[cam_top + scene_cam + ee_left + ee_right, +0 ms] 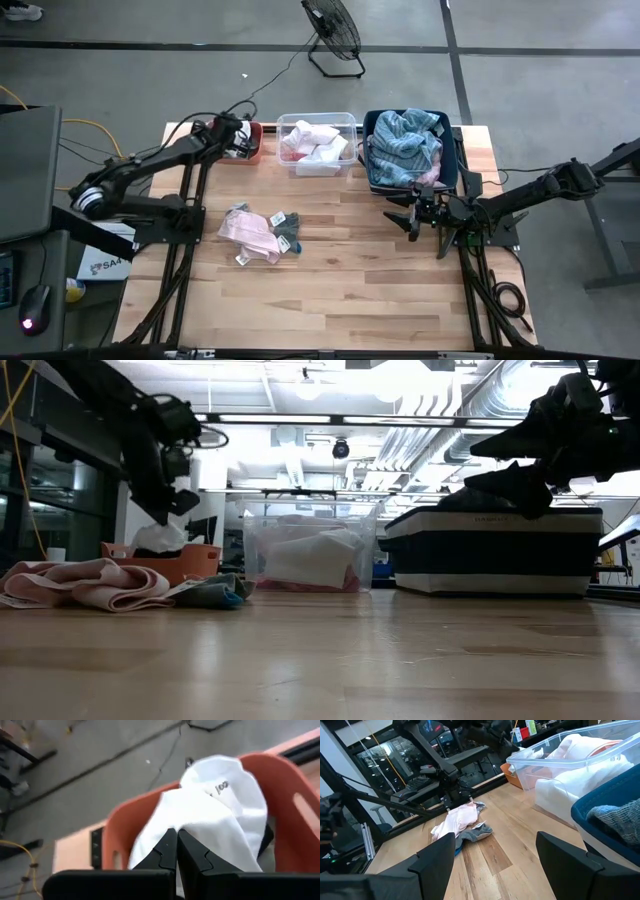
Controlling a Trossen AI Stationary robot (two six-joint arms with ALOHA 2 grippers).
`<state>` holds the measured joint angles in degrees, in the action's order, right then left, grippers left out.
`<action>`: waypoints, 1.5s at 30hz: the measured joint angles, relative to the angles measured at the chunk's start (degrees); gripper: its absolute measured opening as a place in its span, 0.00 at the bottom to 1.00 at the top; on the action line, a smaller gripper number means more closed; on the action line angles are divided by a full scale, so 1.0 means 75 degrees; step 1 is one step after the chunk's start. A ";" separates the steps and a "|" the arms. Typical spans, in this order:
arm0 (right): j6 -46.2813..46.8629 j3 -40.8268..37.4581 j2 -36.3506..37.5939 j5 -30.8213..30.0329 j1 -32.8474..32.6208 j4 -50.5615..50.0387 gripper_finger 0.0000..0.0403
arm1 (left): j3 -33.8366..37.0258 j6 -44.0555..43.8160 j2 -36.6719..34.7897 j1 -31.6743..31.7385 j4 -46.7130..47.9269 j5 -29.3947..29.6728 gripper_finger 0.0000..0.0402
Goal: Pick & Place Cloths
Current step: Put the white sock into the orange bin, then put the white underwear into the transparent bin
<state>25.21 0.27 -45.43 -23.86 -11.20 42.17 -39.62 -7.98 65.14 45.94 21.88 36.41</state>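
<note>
My left gripper [176, 851] is shut on a white cloth [215, 805] over the orange bin [285, 780] at the table's far left [243, 141]. In the low view the white cloth [160, 538] hangs under that gripper [168, 508]. A pale pink cloth [250, 232] and a small grey one [286, 228] lie bunched on the tabletop. White and pink cloths fill the clear bin [318, 145], and a blue-striped cloth [405, 145] fills the dark blue bin. My right gripper [412, 215] hovers open near that bin, holding nothing [495, 865]. My left gripper pinches the white cloth between its two shut fingers [167, 852], gripping a bunched part [175, 822] right at the tips. The fingers come from above, slanting down toward the far edge. The cloth hangs slack below them, its lower end at the orange bin's rim [150, 550].
Three bins stand in a row along the far edge: orange [250, 150], clear [345, 120], dark blue [452, 165]. Bare wood lies across the table's middle and near side [340, 290]. A fan [332, 35] stands on the floor beyond the table.
</note>
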 joint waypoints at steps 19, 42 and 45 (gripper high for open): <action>0.0000 0.0001 0.0000 0.0000 0.0000 0.0000 0.67 | -0.0003 -0.0779 0.1879 0.1275 -0.0368 -0.2362 0.00; 0.0000 0.0001 0.0000 0.0000 0.0000 0.0000 0.67 | 0.0006 -0.0716 -0.0242 0.0906 0.0092 -0.2342 0.54; 0.0000 0.0003 0.0000 0.0000 0.0000 0.0000 0.67 | 0.0006 -0.0668 -0.0833 0.0647 0.0328 -0.2312 0.55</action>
<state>25.21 0.29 -45.43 -23.86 -11.20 42.17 -39.57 -12.99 58.90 50.80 24.34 19.07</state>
